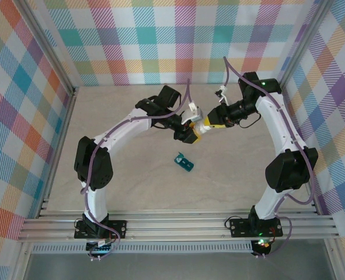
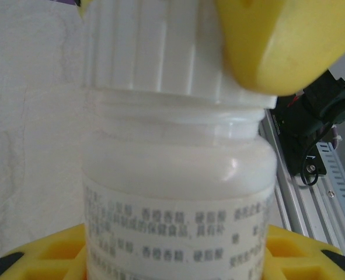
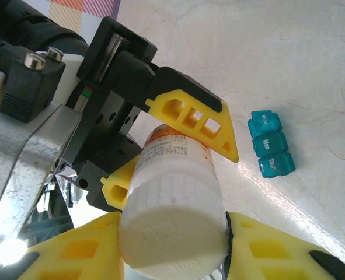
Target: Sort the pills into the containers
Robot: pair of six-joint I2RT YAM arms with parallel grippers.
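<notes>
Above the middle of the table (image 1: 131, 181), held clear of its surface:

- Item 1: white pill bottle (image 1: 197, 129), lying roughly level between the 2 arms. It has printed text on the body and an orange label (image 3: 167, 130) band.
- Item 2: ribbed white cap (image 3: 172, 227), seated on the bottle neck and not yet off.
- Left hand (image 2: 178, 265): closed on the bottle body, with 1 yellow finger on each side.
- Right hand (image 3: 172, 259): closed around the cap from the opposite end, its yellow pads touching the ribbing.
- Item 3: teal pill box (image 3: 270, 144), a strip of 3 compartments with day lettering. It sits on the table just near of the joined hands, well apart from the bottle. The lid at one end stands open; the other 2 appear shut.

Step in hand, as judged: opening the bottle, ahead of any sorting. No loose pills can be made out.

Next move calls for: the right hand twisting the cap while the left hand keeps the body from turning, then a straight pull apart. The shut box lids will also need opening.
</notes>
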